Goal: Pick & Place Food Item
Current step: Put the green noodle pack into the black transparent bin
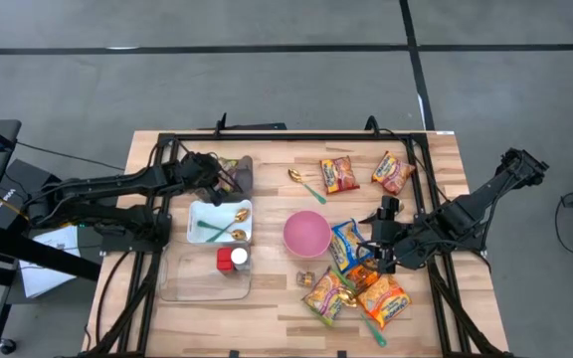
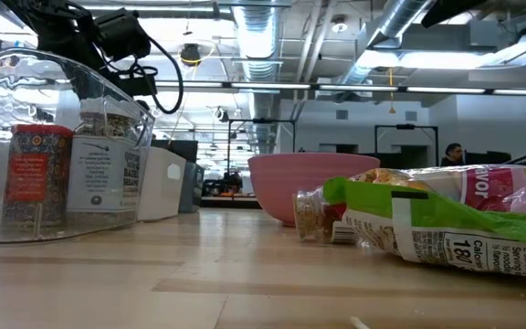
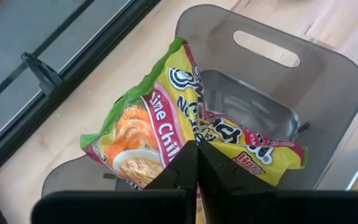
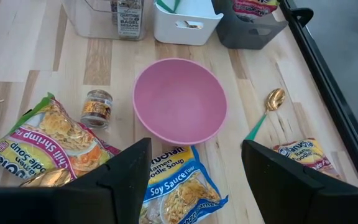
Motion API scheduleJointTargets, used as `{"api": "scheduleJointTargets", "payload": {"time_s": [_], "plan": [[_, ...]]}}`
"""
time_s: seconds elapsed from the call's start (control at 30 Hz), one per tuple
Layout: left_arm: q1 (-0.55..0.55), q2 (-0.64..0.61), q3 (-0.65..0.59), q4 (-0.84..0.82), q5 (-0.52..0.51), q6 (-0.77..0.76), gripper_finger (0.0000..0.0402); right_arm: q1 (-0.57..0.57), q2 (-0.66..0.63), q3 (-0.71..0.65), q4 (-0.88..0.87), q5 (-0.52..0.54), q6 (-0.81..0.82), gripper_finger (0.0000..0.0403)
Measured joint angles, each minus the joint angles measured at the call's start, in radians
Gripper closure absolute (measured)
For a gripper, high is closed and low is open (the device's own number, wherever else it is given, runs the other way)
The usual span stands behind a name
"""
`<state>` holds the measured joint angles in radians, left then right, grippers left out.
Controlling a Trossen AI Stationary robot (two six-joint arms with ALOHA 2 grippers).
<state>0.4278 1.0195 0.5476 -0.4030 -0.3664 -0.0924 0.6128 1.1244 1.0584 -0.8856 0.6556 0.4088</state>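
holding a noodle packet (image 3: 185,134) over the grey bin (image 3: 328,87), the left gripper (image 3: 196,163) has its fingers pinched shut on the packet's edge at the far left of the table (image 1: 267,318). the packet hangs partly inside the bin (its lower half sits between the walls). just in front of the bin stands a white tub (image 1: 219,221) with spoons in it, and nearer, a clear box (image 1: 192,283) with spice jars. the right gripper (image 4: 194,171) hovers with fingers spread and empty above a blue soy sauce packet (image 4: 179,186), the pink bowl (image 4: 180,99) just beyond it. a small jar (image 4: 97,108) lies in front of the bowl, a gold spoon (image 4: 272,102) behind it, and more packets lie scattered around.
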Motion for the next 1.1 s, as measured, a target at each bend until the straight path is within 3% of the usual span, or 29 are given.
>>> {"api": "scheduleJointTargets", "payload": {"time_s": [0.73, 1.1], "plan": [[0.0, 0.015, 0.0, 0.137, 0.103, -0.054, 0.0401, 0.0, 0.0, 0.0, 0.004, 0.004, -0.017, 0.0159], [-0.005, 0.189, 0.0, 0.268, 0.108, -0.072, 0.0401, 0.0, 0.0, 0.0, 0.005, 0.004, -0.024, 0.0159]]}}
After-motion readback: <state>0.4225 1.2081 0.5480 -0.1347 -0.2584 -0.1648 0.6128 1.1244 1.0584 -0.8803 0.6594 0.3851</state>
